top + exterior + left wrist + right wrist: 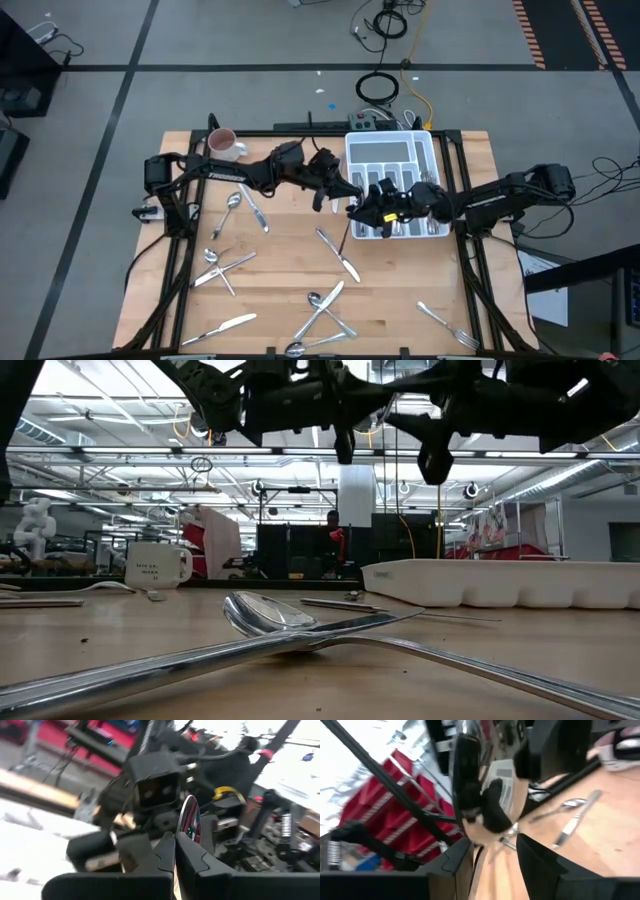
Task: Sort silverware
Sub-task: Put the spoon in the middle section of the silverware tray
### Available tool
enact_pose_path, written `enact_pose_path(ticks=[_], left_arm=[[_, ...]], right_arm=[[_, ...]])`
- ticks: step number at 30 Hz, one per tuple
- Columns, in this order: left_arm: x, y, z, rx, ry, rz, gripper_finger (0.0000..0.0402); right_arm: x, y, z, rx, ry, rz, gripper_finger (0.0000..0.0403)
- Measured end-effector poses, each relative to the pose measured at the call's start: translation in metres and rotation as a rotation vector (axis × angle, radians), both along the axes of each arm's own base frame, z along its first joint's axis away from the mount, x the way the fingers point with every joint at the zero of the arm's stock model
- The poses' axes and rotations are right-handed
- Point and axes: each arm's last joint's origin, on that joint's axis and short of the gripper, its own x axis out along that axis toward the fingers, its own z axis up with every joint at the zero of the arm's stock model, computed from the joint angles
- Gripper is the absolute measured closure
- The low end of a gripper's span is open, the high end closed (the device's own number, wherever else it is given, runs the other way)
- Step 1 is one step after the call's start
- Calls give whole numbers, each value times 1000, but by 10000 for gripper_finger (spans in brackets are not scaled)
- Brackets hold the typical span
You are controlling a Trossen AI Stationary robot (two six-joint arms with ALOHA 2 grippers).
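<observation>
Left gripper [350, 195] pinched a spoon [189, 818] by the cutlery tray's [432, 150] left edge, right gripper [362, 213] beside it with fingers spread, remaining silverware [330, 300] lay scattered toward the table's [280, 265] front edge

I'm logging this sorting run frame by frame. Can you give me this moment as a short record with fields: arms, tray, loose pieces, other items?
left gripper: shut on a spoon, raised over the table beside the tray
right gripper: open, raised by the tray's near left corner, facing the left gripper
tray: white, at the table's back right, some silverware already in its slots
loose silverware: spoons, knives and forks scattered over the table's left and front
mug: back left corner
</observation>
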Motion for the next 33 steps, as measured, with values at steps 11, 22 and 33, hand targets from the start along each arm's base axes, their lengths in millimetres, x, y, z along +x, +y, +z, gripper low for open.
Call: enact_pose_path(ticks=[11, 22, 33], left_arm=[[0, 4, -16, -32, 179, 156, 400], [0, 4, -19, -32, 208, 182, 401], [-1, 5, -20, -35, 219, 201, 401]], right_arm=[[-18, -8, 2, -123, 161, -147, 270], [-28, -23, 10, -169, 178, -211, 270], [-31, -41, 11, -179, 176, -279, 270]])
